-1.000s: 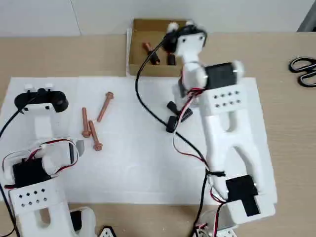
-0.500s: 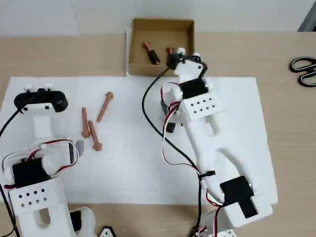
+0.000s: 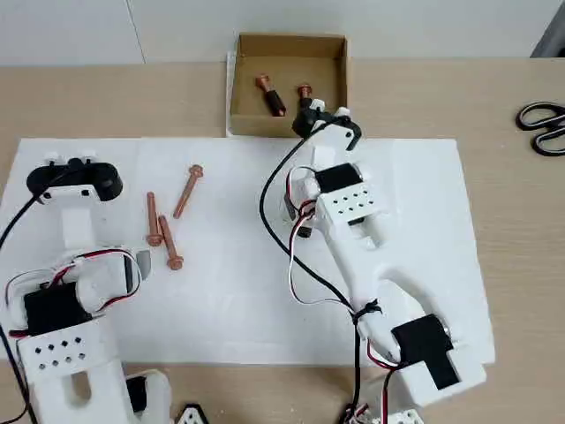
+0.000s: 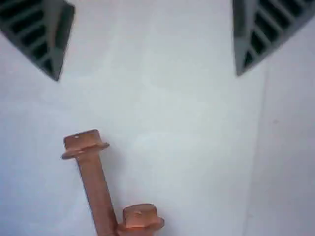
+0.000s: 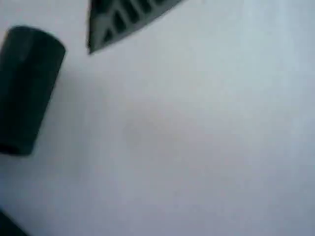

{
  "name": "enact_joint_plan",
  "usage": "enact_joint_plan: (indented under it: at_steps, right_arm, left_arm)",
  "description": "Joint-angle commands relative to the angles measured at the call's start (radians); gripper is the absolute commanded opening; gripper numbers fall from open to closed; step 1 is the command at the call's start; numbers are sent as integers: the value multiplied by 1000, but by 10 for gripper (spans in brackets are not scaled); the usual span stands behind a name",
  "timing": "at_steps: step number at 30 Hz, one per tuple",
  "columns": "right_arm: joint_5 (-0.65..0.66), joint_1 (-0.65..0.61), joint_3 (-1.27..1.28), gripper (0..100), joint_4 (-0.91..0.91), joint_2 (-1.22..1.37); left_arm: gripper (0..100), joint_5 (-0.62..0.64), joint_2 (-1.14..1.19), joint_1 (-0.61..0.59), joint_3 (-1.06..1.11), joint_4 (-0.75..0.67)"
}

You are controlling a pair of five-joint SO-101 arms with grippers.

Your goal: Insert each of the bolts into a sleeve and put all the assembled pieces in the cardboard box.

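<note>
Right hand (image 3: 322, 124) pulls back from cardboard box (image 3: 235, 88), grip can't be told, two assembled pieces (image 3: 270, 95) now inside; three bolts (image 3: 188, 190) wait on table near open left hand (image 4: 147, 73).

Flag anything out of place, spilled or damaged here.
Nothing spilled or damaged. Three loose bolts lie on the white sheet, two assembled pieces in the cardboard box. The scissors beside the sheet seem unrelated to the job.

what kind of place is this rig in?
Probably a lab or hobby workbench: a wooden tabletop with a white mat, loose copper bolts, a cardboard box and scissors.
</note>
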Motion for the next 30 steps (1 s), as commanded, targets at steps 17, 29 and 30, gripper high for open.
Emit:
enact_joint_plan:
  at_steps: [17,29,30]
  right_arm:
    - [-11,-2,144,125,-229,-19]
    - [-9,1,138,125,-257,137]
    - [-9,1,138,125,-257,137]
  left_arm:
    - [216,-5,-12,0,-2,-20]
    - [216,-5,-12,0,-2,-20]
    - [216,-5,-12,0,-2,-20]
